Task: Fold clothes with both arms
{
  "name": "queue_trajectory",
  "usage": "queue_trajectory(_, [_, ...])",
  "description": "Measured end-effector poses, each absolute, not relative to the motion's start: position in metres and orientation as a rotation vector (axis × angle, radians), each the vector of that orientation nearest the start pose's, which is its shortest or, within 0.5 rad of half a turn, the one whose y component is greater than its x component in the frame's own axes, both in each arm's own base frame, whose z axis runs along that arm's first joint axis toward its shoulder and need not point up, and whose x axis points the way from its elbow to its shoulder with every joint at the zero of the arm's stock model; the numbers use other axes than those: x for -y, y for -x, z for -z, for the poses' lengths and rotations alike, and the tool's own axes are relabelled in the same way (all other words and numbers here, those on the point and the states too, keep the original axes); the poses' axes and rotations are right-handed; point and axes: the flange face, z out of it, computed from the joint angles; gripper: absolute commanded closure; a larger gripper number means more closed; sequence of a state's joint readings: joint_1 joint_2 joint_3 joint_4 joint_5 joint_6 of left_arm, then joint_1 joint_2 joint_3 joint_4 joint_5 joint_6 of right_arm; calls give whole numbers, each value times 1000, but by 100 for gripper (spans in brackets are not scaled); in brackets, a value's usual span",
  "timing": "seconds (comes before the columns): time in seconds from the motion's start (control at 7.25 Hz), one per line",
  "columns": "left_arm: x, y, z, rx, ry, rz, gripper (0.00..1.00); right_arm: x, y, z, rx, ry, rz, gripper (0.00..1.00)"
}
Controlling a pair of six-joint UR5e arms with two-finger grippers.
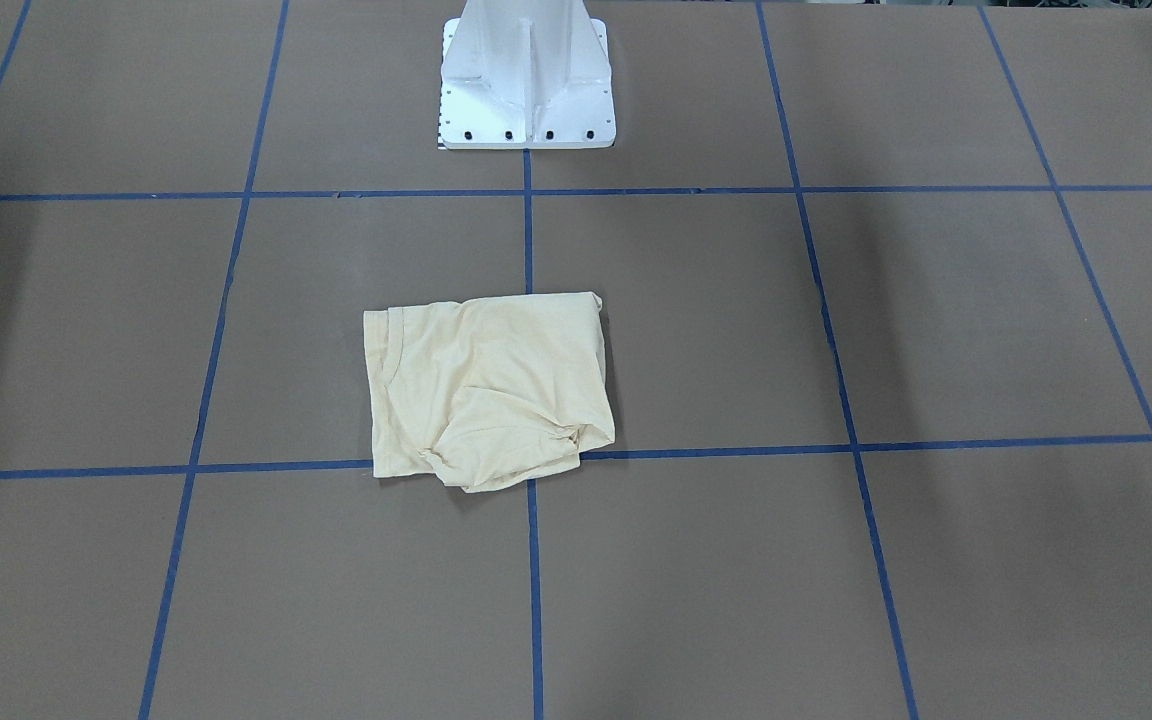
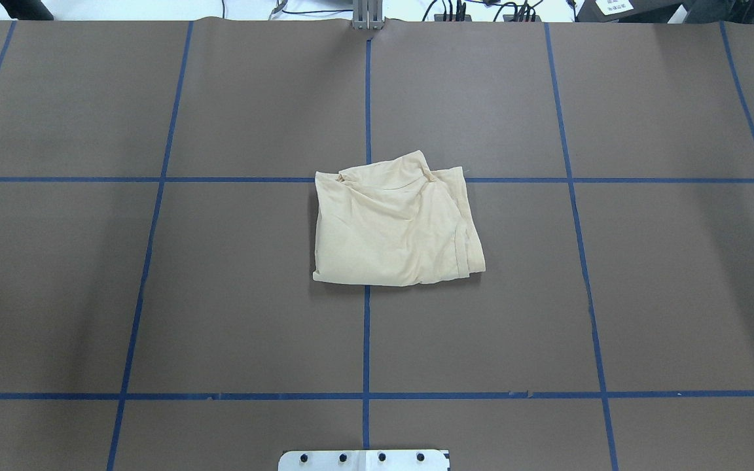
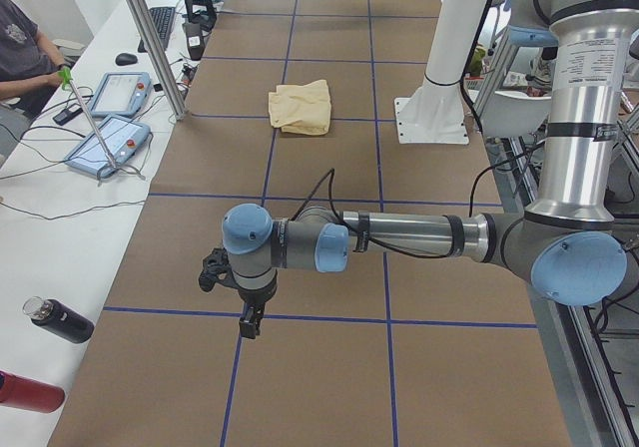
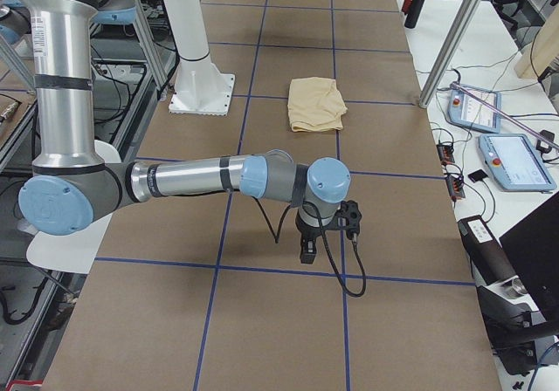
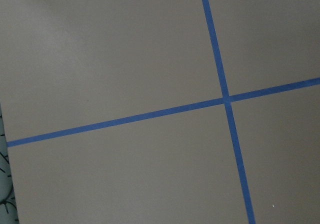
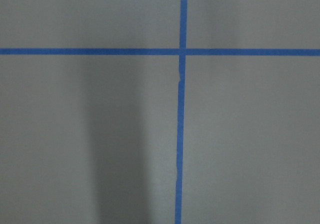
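1. The pale cream-yellow thin-fabric T-shirt lies folded into an oblong bundle at the middle of the brown paper-covered counter. It rests on a crossing of the blue tape grid lines.
2. The bundle's long axis runs from left to right. The curved collar seam runs along the edge on the robot's right. The edge away from the robot is rumpled, with a loose fold lapping over the tape; the edge nearest the robot is straighter.
3. The white metal pedestal base stands on the same centre tape line, apart from the shirt.
4. The silver-grey left arm reaches out low over the counter's left end. Its black end effector points down above a tape crossing, well apart from the shirt. Whether its fingers are spread or pressed together cannot be told.
5. The silver-grey right arm mirrors this at the opposite end. Its black end effector also points down, its state equally unclear.
6. Beside the counter's far long edge stand a white side counter with two grey tablet pendants, a black bottle, a red bottle, and a seated person.
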State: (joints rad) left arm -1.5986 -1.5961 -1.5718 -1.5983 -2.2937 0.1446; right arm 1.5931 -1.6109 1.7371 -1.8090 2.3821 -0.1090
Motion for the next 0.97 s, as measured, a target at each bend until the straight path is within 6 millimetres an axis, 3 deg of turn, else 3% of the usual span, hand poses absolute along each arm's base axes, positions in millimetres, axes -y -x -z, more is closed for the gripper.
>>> queue_trajectory(0.55, [506,70,-624,-741,-104,-40,1,446,-71,-652,812,48,35,0])
queue_trajectory(0.97, [508,64,-615,-728,-115,-53,1,452,-73,-650,753,16,29,0])
